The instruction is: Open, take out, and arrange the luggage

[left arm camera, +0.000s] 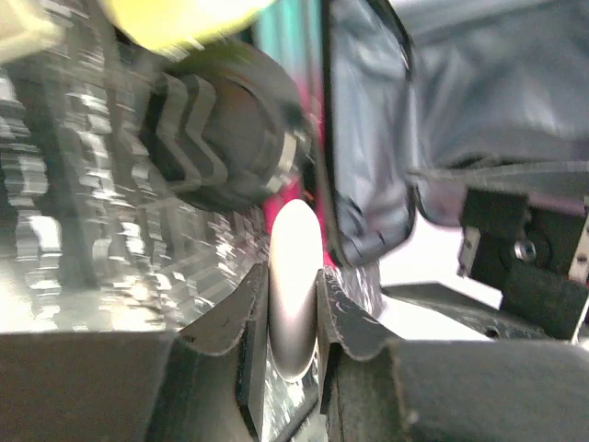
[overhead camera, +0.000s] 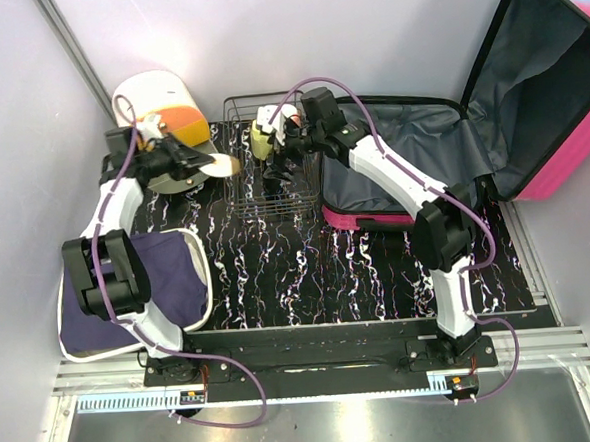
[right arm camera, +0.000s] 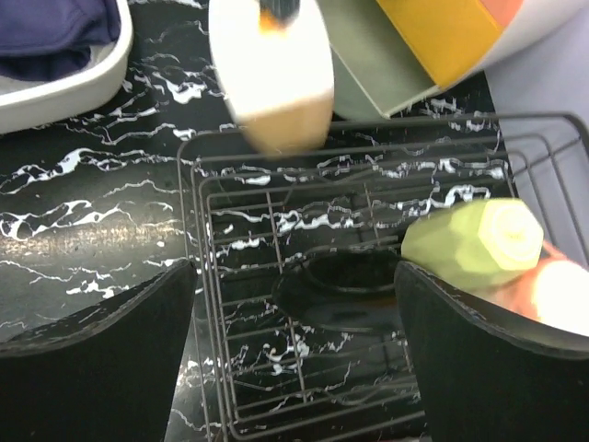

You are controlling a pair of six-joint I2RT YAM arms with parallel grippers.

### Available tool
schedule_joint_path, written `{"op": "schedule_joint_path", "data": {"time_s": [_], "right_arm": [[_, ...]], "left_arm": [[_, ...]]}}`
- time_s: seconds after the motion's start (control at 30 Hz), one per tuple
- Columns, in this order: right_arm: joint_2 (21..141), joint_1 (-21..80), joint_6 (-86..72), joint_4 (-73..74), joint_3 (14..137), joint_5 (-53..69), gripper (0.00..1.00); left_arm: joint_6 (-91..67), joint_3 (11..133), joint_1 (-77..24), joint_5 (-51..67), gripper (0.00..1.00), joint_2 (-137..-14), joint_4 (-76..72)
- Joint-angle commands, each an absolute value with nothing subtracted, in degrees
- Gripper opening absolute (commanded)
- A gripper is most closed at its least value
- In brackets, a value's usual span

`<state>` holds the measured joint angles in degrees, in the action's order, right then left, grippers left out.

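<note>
Left of the open luggage (overhead camera: 537, 76), the right jaws gape wide over a wire basket (overhead camera: 253, 188). The left jaws clamp a pale disc (left arm camera: 294, 239) — edge-on.

Wire basket (overhead camera: 233, 155) sits just left of luggage (overhead camera: 420, 133).

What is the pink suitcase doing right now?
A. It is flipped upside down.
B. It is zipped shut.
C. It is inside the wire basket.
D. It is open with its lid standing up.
D: the suitcase lies open on the table, and its lid stands up at the back right, so you can see the grey inside of both halves.
</note>
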<state>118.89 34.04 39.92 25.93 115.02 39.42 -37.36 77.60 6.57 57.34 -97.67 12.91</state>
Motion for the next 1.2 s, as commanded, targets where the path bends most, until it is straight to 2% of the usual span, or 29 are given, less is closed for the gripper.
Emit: {"op": "schedule_joint_path", "data": {"time_s": [0.0,0.23,0.67,0.7,0.77,0.87,0.97,1.17], "right_arm": [[114.6,32.3,36.5,21.3,111.1,35.2,0.97],[113.7,30.3,34.8,22.0,109.5,33.2,0.98],[116.4,29.4,35.6,26.5,113.9,32.1,0.99],[116.5,29.4,35.6,27.4,114.8,32.2,0.99],[117.2,29.4,35.9,28.0,115.5,32.2,0.99],[117.8,29.4,36.3,29.2,116.9,32.0,0.99],[118.2,29.3,36.5,29.7,117.5,31.9,0.99],[117.9,29.2,36.4,29.7,116.8,32.3,0.99]], "left_arm": [[-39.6,75.9,14.9,46.0,0.00,-93.0,5.1],[-38.5,76.9,20.3,33.9,0.00,-97.9,3.4],[-41.4,84.5,20.8,30.1,0.07,-110.5,-4.2],[-42.1,84.5,20.8,30.0,0.09,-111.0,-4.7],[-42.5,85.1,20.7,30.1,0.30,-112.4,-4.7],[-42.3,85.1,21.0,29.8,0.57,-112.2,-3.2],[-41.5,83.2,21.4,30.1,0.62,-109.5,-1.7],[-33.8,74.7,21.9,30.8,0.61,-99.6,-0.2]]}}
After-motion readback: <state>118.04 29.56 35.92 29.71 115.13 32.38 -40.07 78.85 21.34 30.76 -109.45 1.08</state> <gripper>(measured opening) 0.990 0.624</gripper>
